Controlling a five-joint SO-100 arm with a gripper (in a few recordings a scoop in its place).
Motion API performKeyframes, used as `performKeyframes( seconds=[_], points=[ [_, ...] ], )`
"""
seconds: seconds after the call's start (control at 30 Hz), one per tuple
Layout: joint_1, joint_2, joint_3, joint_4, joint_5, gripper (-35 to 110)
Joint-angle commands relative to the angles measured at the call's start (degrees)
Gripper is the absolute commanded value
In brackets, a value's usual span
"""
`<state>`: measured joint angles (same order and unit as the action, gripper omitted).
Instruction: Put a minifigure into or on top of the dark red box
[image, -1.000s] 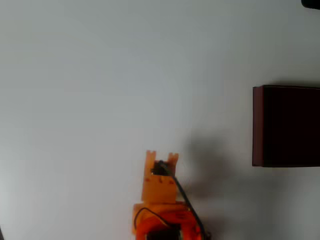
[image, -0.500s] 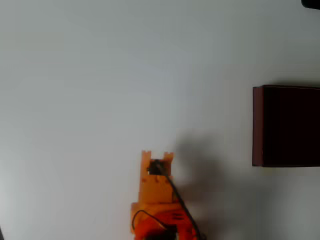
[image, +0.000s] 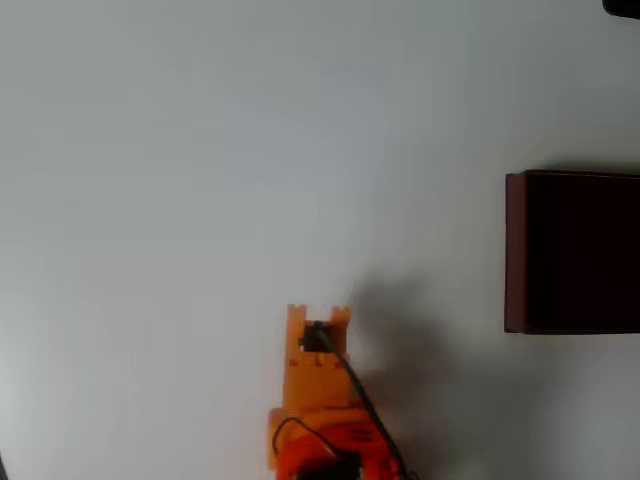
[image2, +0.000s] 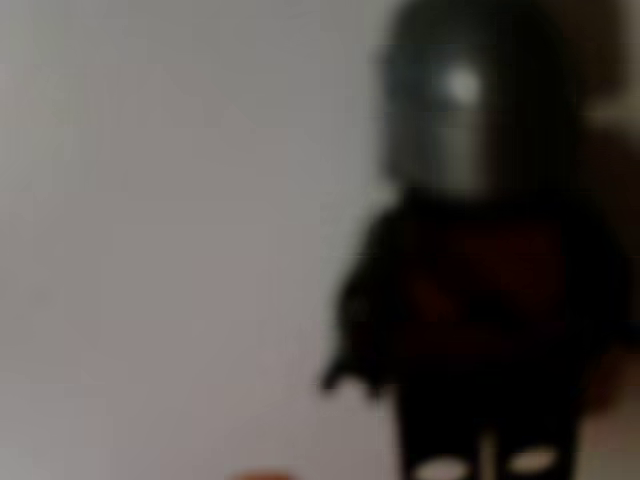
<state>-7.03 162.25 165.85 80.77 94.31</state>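
In the wrist view the minifigure (image2: 470, 280) looms very close and blurred, with a dark body and a grey helmet-like head, held upright right of centre against the pale table. From overhead, my orange gripper (image: 318, 316) is at the bottom centre, shut on the minifigure, which is hidden beneath it. The dark red box (image: 572, 252) lies at the right edge, open side up, with a maroon left wall and a black inside. It is well to the right of the gripper and slightly further up the picture.
The white table (image: 250, 150) stretches bare between the gripper and the box. A shadow (image: 400, 320) falls on it just right of the gripper. A small dark object (image: 622, 6) sits at the top right corner.
The gripper drifted slightly left, then came back a little; it stands nearly where it was a second ago. The box has not moved.
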Motion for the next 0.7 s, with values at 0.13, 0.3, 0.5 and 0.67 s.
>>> performKeyframes(
  seconds=[0.13, 0.3, 0.5, 0.67],
  points=[
    [-0.1, -2.8, 0.6, -1.8, 0.1, 23],
    [-0.2, -4.7, 0.5, -2.5, 0.1, 23],
    [-0.4, -5.2, 0.5, -2.4, 0.4, 23],
    [-0.4, -7.4, 0.1, -3.6, 0.0, 23]
  ],
)
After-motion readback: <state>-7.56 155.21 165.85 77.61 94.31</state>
